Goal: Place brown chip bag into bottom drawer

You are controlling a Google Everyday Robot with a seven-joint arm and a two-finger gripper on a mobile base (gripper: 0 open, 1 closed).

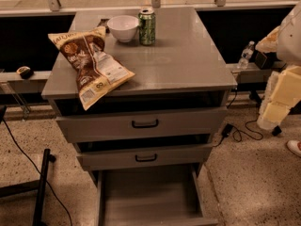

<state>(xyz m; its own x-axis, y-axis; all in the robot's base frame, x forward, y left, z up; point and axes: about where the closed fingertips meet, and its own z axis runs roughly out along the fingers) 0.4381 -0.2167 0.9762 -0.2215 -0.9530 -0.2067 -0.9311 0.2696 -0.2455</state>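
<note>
Bottom drawer (150, 197): lowest in the grey cabinet, pulled well out toward the camera, its flat grey floor and side walls in plain sight.
Middle drawer (117, 159): shallow, black handle, slid out slightly, sitting just above the bottom drawer.
Top drawer (94, 125): shallow, black handle, out a little further than the middle one, with a dark gap beneath the tabletop.
Tabletop (188, 55): grey and smooth, forming the top of the cabinet.
Brown chip bag (89, 62): lies flat and crinkled on the front-left part of the tabletop, one tan-edged corner hanging over the front edge above the top drawer; well apart from the bottom drawer.
White bowl (123, 27): upright at the back of the tabletop, near the bag's upper end.
Green can (146, 26): upright, just beside the bowl on the right as seen from the camera.
Gripper (272, 117): at the frame's right edge, on the end of the pale arm, low beside the cabinet and clear of it, well apart from the bag; it is wide open.
Water bottle (245, 55): stands on the ledge behind the cabinet's right side.
Black cables (240, 133): trail over the speckled floor near the arm.
</note>
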